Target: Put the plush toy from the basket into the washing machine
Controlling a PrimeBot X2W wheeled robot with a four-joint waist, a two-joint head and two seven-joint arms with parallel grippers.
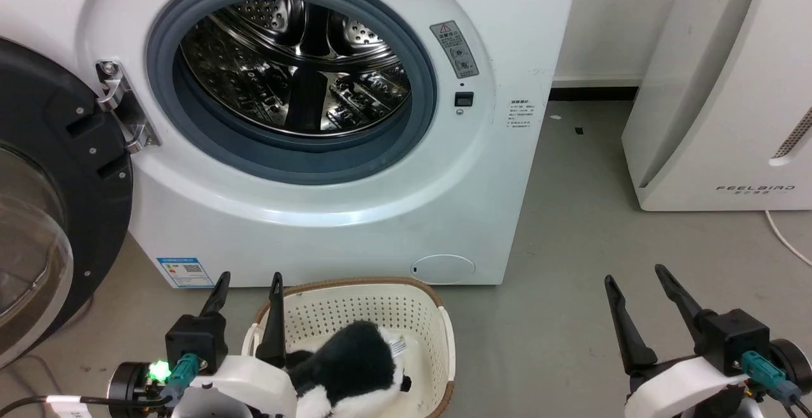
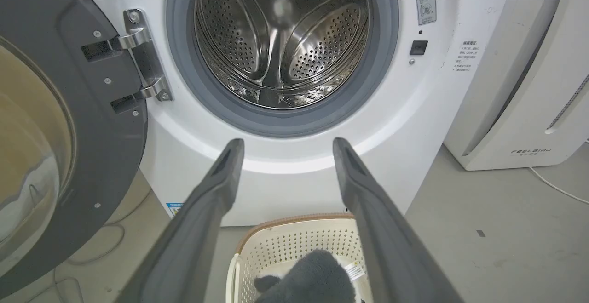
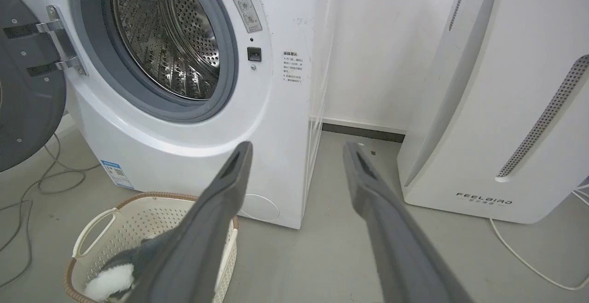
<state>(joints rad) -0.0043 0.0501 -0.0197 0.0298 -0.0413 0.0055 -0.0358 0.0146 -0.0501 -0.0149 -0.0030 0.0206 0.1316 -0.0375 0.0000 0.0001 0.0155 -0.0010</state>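
Toy [image 1: 355,358]: one, black and white, lying inside the basket toward its near end, dark back up, a small white tag on its right side.
Basket [image 1: 380,304]: one, cream with a brown rim, standing on the floor [image 1: 571,291] just in front of the washer, below the porthole.
Washer [image 1: 355,215]: one, white, with a grey gasket round the opening.
Door [image 1: 57,170]: one, black-framed glass, swung open to the left.
Drum [image 1: 298,63]: one, perforated steel, its inner wall in plain sight.
Left claw [image 1: 250,276]: two fingers spread wide, gripping nothing. In the head view its right finger crosses the basket's left rim; I cannot tell whether they touch.
Right claw [image 1: 635,274]: two fingers wide apart, gripping nothing, over bare floor, well apart from the basket on its right.
Appliance [image 1: 717,88]: one, white, marked FEELBIRD, right of the washer with a strip of floor between.
Cable [image 1: 783,234]: one, white, on the floor by the appliance.
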